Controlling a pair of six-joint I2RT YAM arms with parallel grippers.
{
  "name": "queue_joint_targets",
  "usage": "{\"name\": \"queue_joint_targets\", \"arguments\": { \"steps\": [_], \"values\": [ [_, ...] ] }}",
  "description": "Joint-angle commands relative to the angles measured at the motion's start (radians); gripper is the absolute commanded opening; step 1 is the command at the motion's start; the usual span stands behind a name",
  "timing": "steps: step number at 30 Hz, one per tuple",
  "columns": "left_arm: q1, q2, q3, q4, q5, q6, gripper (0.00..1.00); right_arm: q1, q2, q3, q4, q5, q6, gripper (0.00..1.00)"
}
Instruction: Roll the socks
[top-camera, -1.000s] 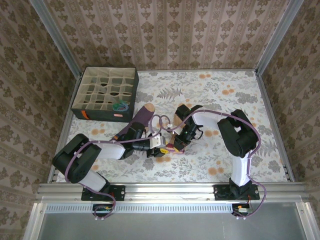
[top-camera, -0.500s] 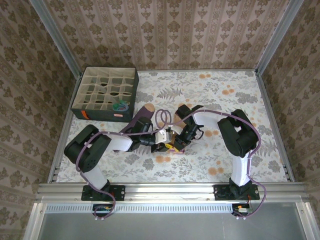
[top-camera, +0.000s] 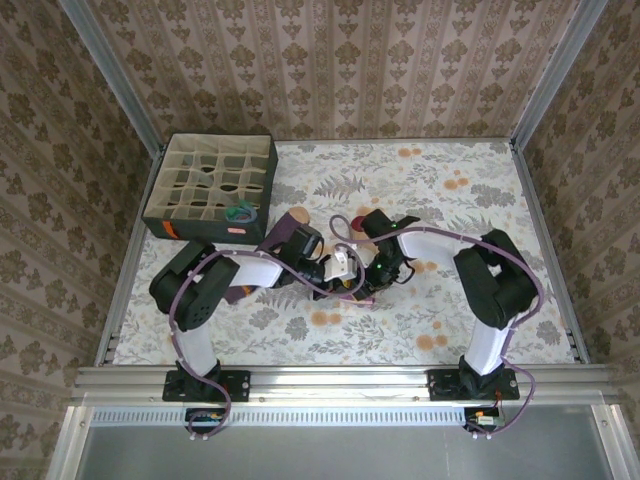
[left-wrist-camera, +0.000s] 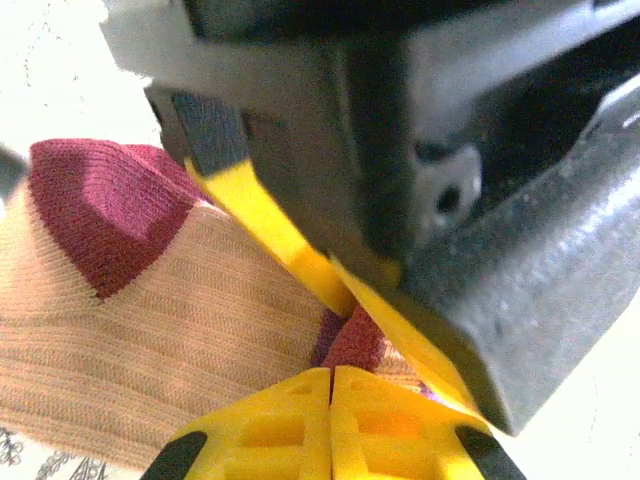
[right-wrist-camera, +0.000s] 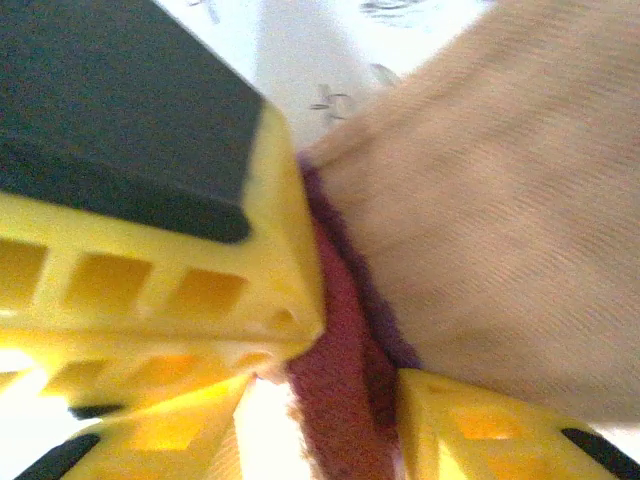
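Floral table (top-camera: 400, 170), peach sock (left-wrist-camera: 150, 320) at left gripper (left-wrist-camera: 331, 385)

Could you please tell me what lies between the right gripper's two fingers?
In the right wrist view, a maroon strip of the peach sock runs between the parted fingers of the right gripper.

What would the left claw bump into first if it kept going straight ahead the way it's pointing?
The peach sock: its maroon patch sits right at the tips of the shut left claw. Just behind it is a yellow finger of the right claw, probably very close, though depth is hard to judge.
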Motion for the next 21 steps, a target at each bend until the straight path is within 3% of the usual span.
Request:
{"name": "queue_joint_targets", "arguments": {
  "steps": [1, 8, 14, 21],
  "values": [
    [-0.014, 0.054, -0.002, -0.122, -0.068, -0.046, 0.06, -0.002, -0.105, -0.042, 0.077, 0.169, 0.245, 0.37],
    [-0.026, 0.082, 0.035, -0.163, -0.084, -0.074, 0.05, 0.003, -0.217, -0.196, 0.254, 0.275, 0.461, 0.38],
    [-0.036, 0.1, 0.057, -0.175, -0.094, -0.091, 0.05, 0.054, -0.262, -0.219, 0.342, 0.29, 0.489, 0.39],
    [-0.036, 0.107, 0.07, -0.187, -0.095, -0.105, 0.04, 0.064, -0.194, -0.234, 0.326, 0.321, 0.551, 0.38]
  ]
}}
